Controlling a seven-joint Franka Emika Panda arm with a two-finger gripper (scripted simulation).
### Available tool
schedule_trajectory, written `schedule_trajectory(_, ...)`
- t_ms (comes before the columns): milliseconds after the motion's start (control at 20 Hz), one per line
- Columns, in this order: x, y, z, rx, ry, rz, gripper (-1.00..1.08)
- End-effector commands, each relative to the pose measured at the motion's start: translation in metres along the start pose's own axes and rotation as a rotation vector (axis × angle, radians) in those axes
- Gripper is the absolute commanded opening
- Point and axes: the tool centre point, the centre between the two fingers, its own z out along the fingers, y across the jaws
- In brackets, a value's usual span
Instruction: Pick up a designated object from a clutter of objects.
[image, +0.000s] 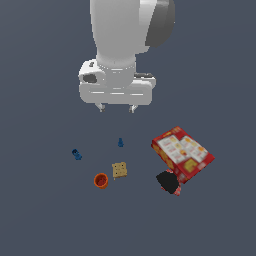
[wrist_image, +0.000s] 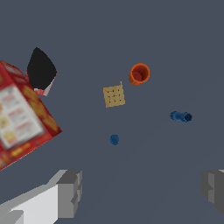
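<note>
floor (image: 40, 220): plain dark slate-blue, flat | light: even, soft | walls, furniture: cannot tell

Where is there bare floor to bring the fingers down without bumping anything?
Bare floor lies between the stubby bright-blue cylindrical piece and the small pointed blue cone, and all along the exterior view's left. It is crowded where the black-and-red lump touches the red printed box, near the tan square cracker and small orange cup.
</note>
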Motion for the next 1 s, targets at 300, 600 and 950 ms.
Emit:
schedule_trajectory(300,-0.004,0.009,-0.003,0.001,0.0,0.038,1.0)
schedule_trajectory(600,-0.007,0.013,-0.004,0.001,-0.001,0.058,1.0)
schedule_trajectory(950,0.001,0.024,0.01,0.01,0.0,0.046,1.0)
